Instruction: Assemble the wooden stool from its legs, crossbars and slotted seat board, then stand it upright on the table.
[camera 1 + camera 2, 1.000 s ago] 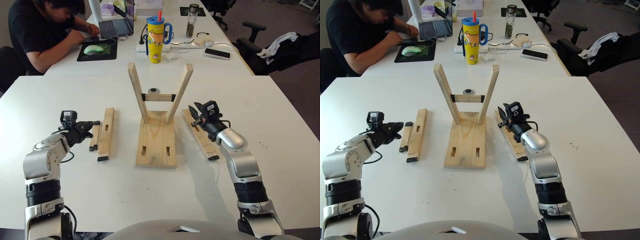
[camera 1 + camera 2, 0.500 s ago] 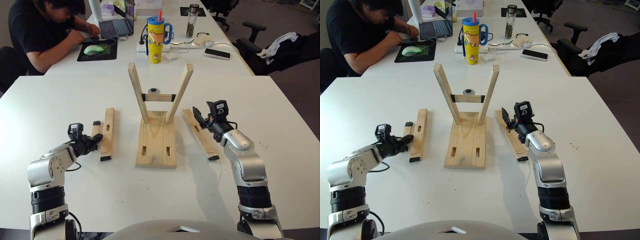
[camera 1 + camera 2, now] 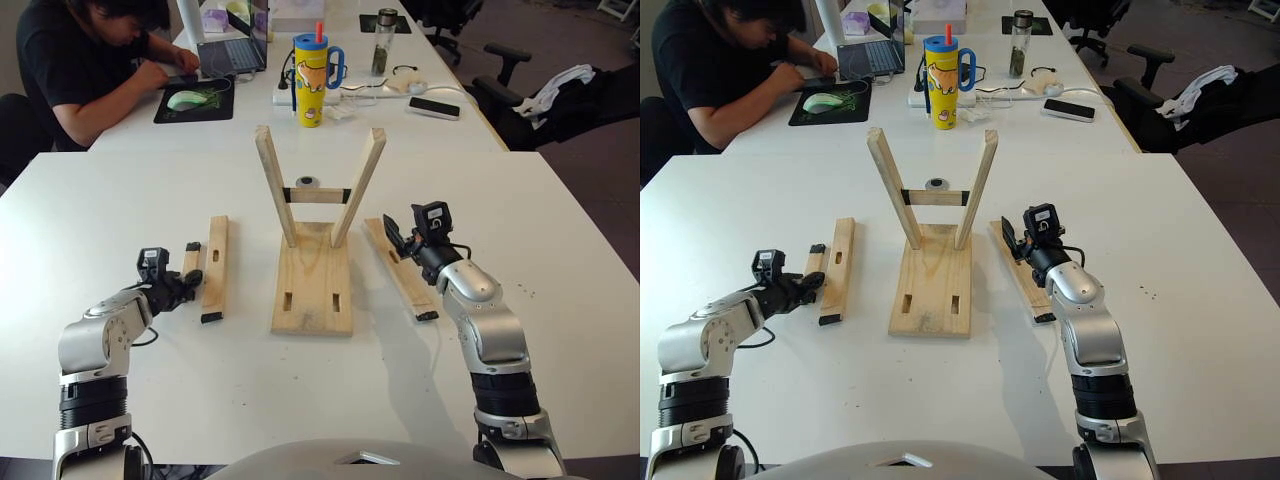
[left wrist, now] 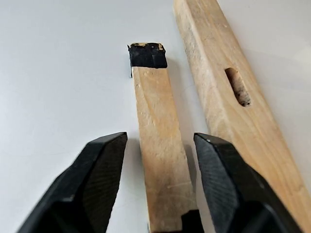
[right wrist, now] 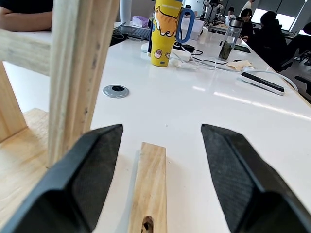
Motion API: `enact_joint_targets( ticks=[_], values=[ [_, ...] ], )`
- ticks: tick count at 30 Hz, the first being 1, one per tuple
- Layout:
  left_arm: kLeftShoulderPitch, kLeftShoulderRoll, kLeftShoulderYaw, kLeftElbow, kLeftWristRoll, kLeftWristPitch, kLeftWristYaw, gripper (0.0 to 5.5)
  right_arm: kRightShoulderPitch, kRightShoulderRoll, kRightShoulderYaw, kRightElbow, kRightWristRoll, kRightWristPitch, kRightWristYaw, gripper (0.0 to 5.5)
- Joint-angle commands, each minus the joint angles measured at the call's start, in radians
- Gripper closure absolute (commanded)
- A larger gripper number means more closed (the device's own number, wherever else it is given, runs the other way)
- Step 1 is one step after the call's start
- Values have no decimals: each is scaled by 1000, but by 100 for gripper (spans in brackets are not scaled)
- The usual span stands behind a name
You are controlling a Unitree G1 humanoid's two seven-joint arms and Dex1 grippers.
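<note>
Near the top centre of my head view stands a tall yellow plastic tumbler [image 3: 311, 85] with a blue handle and a red straw. To its left, a pale green computer mouse [image 3: 186, 99] lies on a black mat [image 3: 170, 112], beside an open laptop [image 3: 232, 48]. At upper right are a dark-capped glass bottle [image 3: 384, 42] and a flat black phone [image 3: 435, 106].

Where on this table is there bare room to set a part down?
Free: the near strip of table before the seat board; its right side past the right gripper; its left side beyond the left gripper. Crowded: beside the board, where the left leg, crossbar and right leg lie.
</note>
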Motion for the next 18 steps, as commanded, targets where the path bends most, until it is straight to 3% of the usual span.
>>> enact_joint_targets(
  ticks=[1,5,8,14,18],
  values=[
    [79,-13,0,90,13,38,15,358,-12,-2,5,-31,-4,22,-7,250],
    [83,-10,-7,92,5,34,6,416,-16,-13,7,-34,-16,32,-6,250],
    [62,-15,-13,74,9,-16,7,416,-11,-6,-10,-47,-15,19,-18,250],
    [-105,-32,22,3,43,-416,22,416,-42,46,-147,-31,69,-9,-77,250],
    [-235,-52,26,-110,9,-577,14,416,-70,70,-249,-40,187,-39,-71,250]
  ],
)
